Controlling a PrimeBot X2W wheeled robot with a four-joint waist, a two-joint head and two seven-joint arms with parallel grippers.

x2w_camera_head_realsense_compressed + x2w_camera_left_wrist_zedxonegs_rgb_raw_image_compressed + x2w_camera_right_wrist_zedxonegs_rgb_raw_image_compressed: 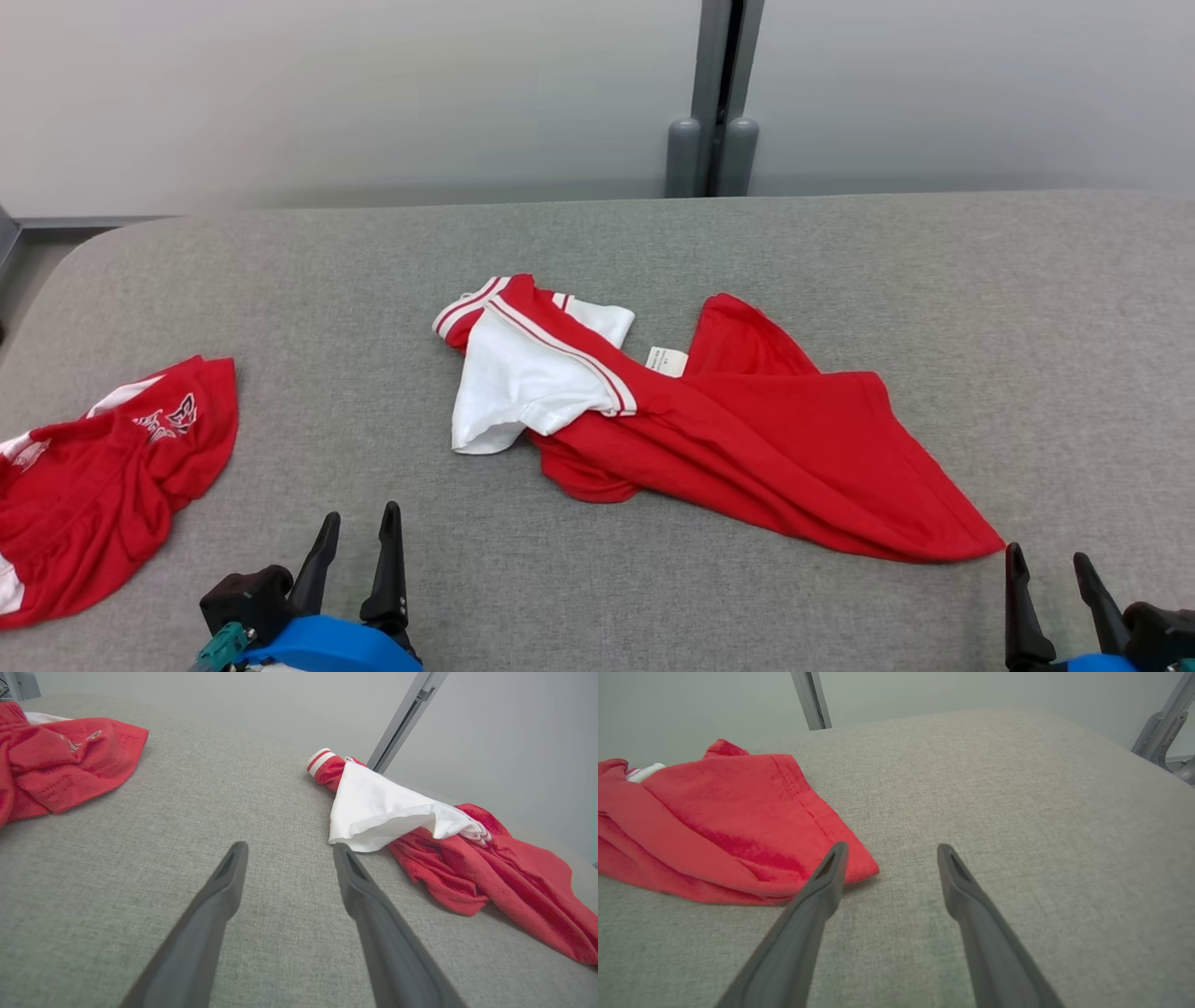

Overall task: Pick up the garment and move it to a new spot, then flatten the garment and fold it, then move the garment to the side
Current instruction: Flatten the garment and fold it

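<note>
Now we see the garment (pixel 747 439) lying crumpled in the middle of the grey tabletop (pixel 840 252). It is red, with a white sleeve (pixel 523 373) bunched at its left end and a small white label (pixel 667 361) showing beside the sleeve. Its red body spreads toward our right and runs out to a pointed corner on the side nearest us. Our right claw (pixel 1047 554) stands open just beside that corner, fingers apart with bare tabletop between them. In the right wrist view one finger crosses in front of the corner's tip, and we cannot tell whether it touches the cloth. Our left claw (pixel 359 513) is open too and holds nothing, with the white sleeve ahead of it and to its right. A second garment (pixel 103 476), also red with white lettering, lies bunched at the far left, well apart from the first. Behind the tabletop stands a pale wall with a grey post (pixel 714 103).
</note>
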